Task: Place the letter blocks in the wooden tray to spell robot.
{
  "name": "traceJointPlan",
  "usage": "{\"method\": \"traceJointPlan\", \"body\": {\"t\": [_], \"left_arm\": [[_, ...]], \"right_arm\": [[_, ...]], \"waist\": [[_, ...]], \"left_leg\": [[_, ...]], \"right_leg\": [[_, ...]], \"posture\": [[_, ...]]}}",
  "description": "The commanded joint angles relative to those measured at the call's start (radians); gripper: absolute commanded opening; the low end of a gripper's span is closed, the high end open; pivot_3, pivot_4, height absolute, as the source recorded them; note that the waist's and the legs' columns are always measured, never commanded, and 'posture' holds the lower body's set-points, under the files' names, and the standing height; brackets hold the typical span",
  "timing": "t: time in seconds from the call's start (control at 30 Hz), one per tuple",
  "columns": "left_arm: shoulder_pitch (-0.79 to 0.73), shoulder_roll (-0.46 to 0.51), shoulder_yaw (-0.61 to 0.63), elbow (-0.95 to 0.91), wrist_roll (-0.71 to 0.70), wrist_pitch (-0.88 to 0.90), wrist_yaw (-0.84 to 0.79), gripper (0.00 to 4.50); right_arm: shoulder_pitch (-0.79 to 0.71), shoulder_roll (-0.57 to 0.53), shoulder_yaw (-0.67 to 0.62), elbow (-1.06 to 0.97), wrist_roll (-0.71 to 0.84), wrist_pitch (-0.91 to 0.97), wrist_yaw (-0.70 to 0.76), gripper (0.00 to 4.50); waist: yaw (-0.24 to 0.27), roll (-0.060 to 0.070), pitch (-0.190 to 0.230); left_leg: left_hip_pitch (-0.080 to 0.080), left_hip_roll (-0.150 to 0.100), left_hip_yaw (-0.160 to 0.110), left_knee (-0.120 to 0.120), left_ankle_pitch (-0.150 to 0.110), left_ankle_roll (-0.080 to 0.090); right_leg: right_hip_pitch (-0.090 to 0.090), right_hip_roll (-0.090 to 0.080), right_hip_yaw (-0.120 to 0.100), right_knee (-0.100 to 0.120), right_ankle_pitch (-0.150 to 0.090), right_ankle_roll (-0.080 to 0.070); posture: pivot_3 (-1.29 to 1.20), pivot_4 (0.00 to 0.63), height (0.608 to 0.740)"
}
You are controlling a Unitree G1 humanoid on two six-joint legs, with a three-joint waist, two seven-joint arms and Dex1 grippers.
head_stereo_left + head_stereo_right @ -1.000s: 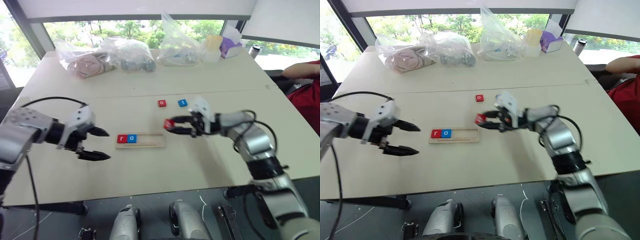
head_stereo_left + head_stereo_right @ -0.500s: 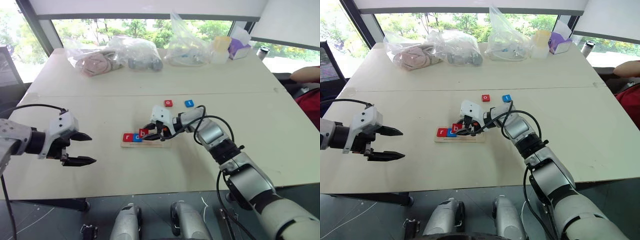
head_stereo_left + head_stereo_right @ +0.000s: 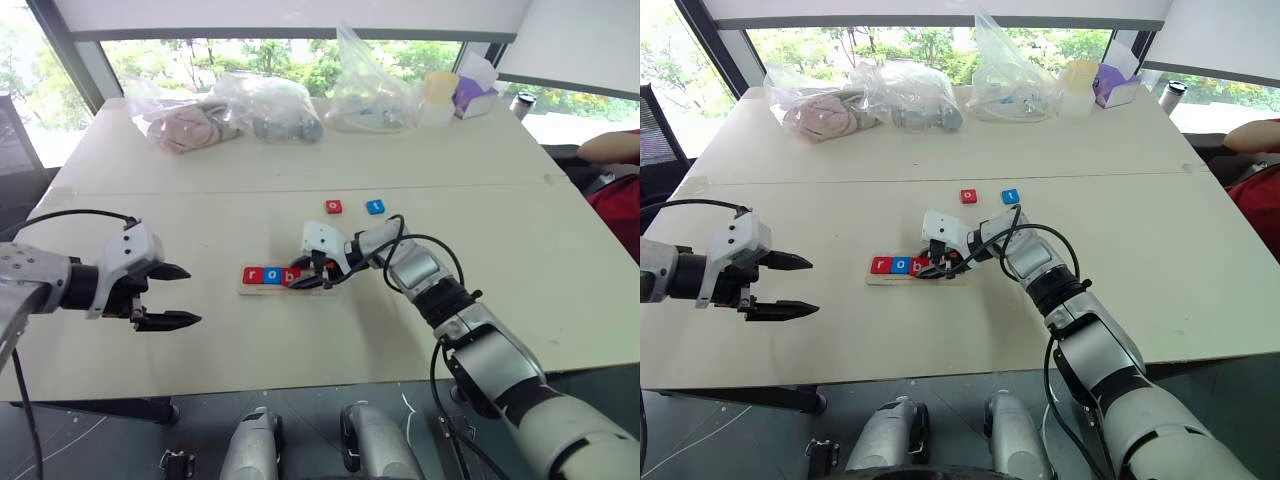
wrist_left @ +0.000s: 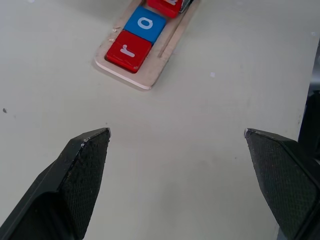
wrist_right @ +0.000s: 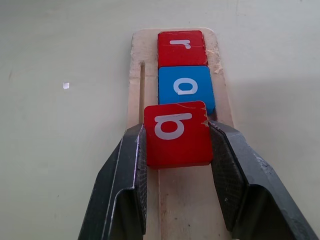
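The wooden tray (image 3: 320, 290) lies at the table's middle with a red r block (image 3: 252, 275) and a blue o block (image 3: 271, 275) at its left end. My right gripper (image 3: 300, 279) is shut on a red b block (image 5: 177, 133), holding it over the tray right beside the blue o (image 5: 185, 88). A red o block (image 3: 333, 206) and a blue t block (image 3: 375, 206) lie loose on the table behind the tray. My left gripper (image 3: 182, 296) hangs open and empty over the table, left of the tray (image 4: 165, 47).
Several clear plastic bags (image 3: 262, 105) of items, a yellow-lidded container (image 3: 434, 95) and a purple box (image 3: 467, 93) line the table's far edge. A person's red sleeve (image 3: 615, 195) shows at the right edge.
My right gripper has carried the red b block down and leftward from above the table to the tray, next to the blue o. The camera view has shifted. The left gripper stays open.
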Motion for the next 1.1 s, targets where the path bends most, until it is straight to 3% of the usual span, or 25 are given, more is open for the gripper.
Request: {"method": "traceJointPlan", "body": {"t": [0.03, 0.13, 0.2, 0.23, 0.4, 0.6, 0.73, 0.83, 0.93, 1.1], "left_arm": [[-0.016, -0.006, 0.007, -0.016, -0.01, 0.006, 0.008, 4.5], [-0.019, -0.009, 0.004, -0.014, -0.01, 0.006, 0.011, 4.5], [-0.022, -0.011, 0.002, -0.013, -0.011, 0.005, 0.012, 4.5], [-0.023, -0.011, 0.0, -0.013, -0.011, 0.005, 0.013, 4.5], [-0.03, -0.018, -0.006, -0.015, -0.009, 0.008, 0.017, 4.5], [-0.078, -0.052, 0.045, -0.034, -0.088, 0.079, 0.034, 4.5], [-0.171, -0.1, 0.099, -0.014, -0.176, 0.157, 0.094, 4.5], [-0.204, -0.111, 0.104, -0.004, -0.191, 0.176, 0.113, 4.5], [-0.252, -0.132, 0.085, 0.021, -0.183, 0.169, 0.138, 4.5], [-0.323, -0.186, 0.08, 0.094, -0.158, 0.149, 0.191, 4.5]], "right_arm": [[-0.034, 0.01, -0.03, 0.008, -0.003, -0.012, -0.007, 1.68], [-0.039, 0.013, -0.036, 0.014, -0.003, -0.011, -0.01, 2.99], [-0.04, 0.015, -0.042, 0.012, -0.005, -0.015, -0.015, 4.14], [-0.042, 0.017, -0.046, 0.012, -0.006, -0.017, -0.021, 4.43], [-0.041, 0.008, -0.068, -0.01, 0.004, -0.01, -0.03, 4.43], [-0.063, -0.036, -0.273, -0.137, 0.136, 0.16, -0.117, 4.43], [-0.011, -0.028, -0.435, -0.315, 0.221, 0.364, -0.319, 4.43], [0.035, 0.016, -0.461, -0.405, 0.21, 0.472, -0.476, 4.43], [0.06, 0.083, -0.431, -0.379, 0.147, 0.498, -0.639, 4.43], [-0.051, 0.159, -0.445, -0.067, 0.088, 0.369, -0.814, 4.43]], "waist": [[0.0, 0.0, 0.0], [0.0, 0.0, 0.0], [0.0, 0.0, 0.0], [0.0, 0.0, 0.0], [0.0, 0.0, 0.0], [0.005, 0.0, 0.0], [0.005, 0.0, 0.0], [-0.001, 0.0, 0.0], [-0.007, 0.0, 0.0], [-0.025, 0.0, 0.0]], "left_leg": [[0.0, 0.0, 0.0, 0.0, 0.0, 0.0], [0.0, 0.0, 0.0, 0.0, 0.0, 0.0], [0.0, 0.0, 0.0, 0.0, 0.0, 0.0], [0.0, 0.0, 0.0, 0.0, 0.0, 0.0], [0.0, 0.0, 0.0, 0.0, 0.0, 0.0], [0.0, 0.001, 0.0, 0.0, 0.0, 0.0], [0.0, 0.0, -0.001, 0.0, 0.0, 0.0], [0.0, 0.0, -0.001, 0.0, 0.0, 0.0], [0.001, 0.0, -0.001, -0.001, 0.0, 0.0], [0.001, 0.0, -0.002, -0.001, 0.0, -0.001]], "right_leg": [[0.0, 0.0, 0.0, 0.0, 0.0, 0.0], [0.0, 0.0, 0.0, 0.0, 0.0, 0.0], [0.0, 0.0, 0.0, 0.0, 0.0, 0.0], [0.0, 0.0, 0.0, 0.0, 0.0, 0.0], [0.0, 0.0, 0.0, 0.0, 0.0, 0.0], [0.0, -0.001, 0.0, 0.0, 0.0, 0.0], [0.001, -0.001, 0.0, 0.0, 0.0, 0.0], [0.001, -0.001, 0.0, 0.0, 0.0, 0.0], [0.001, 0.0, 0.0, 0.0, 0.0, 0.0], [0.0, 0.001, 0.0, 0.001, 0.001, 0.0]], "posture": [[0.0, 0.15, 0.74], [0.0, 0.15, 0.74], [0.0, 0.15, 0.74], [0.0, 0.15, 0.74], [0.0, 0.15, 0.74], [0.0, 0.15, 0.74], [0.0, 0.15, 0.74], [0.0, 0.15, 0.74], [0.0, 0.15, 0.74], [0.0, 0.15, 0.74]]}}
